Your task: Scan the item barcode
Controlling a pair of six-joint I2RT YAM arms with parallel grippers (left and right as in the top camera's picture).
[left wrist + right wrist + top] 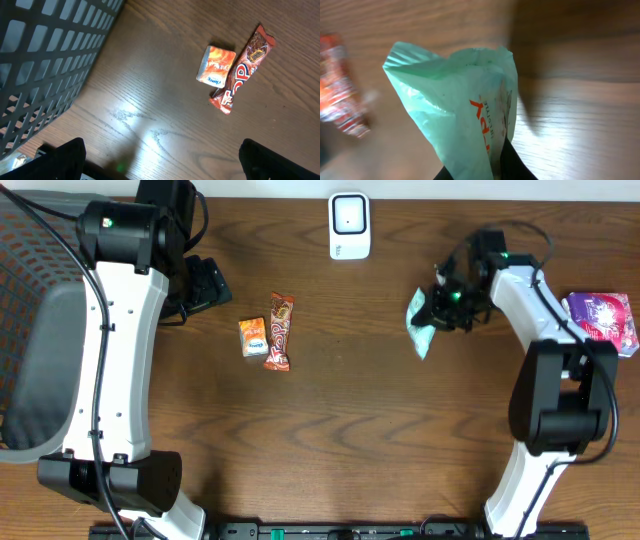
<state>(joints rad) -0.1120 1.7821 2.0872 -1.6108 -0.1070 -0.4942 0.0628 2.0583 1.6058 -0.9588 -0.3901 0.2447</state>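
The right claw (447,298) is clenched on the mint-green packet (421,323), right of centre and not far from the white scanner (349,225) at the far edge. The left claw (160,160) hangs released. The grasp looks made; next, present the packet's barcode to the scanner.

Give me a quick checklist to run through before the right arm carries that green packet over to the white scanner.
1. Right gripper has a grip on the green packet: ok, the packet's end is pinched between its fingers.
2. Barcode facing a camera: cannot tell, only red lettering shows in the right wrist view.
3. White scanner unobstructed: ok, nothing lies in front of it.
4. Left gripper out of the way: ok, open, empty, and over by the basket.
5. Candy bar and orange packet off the route: ok, both lie to the side of the scanner away from the green packet.
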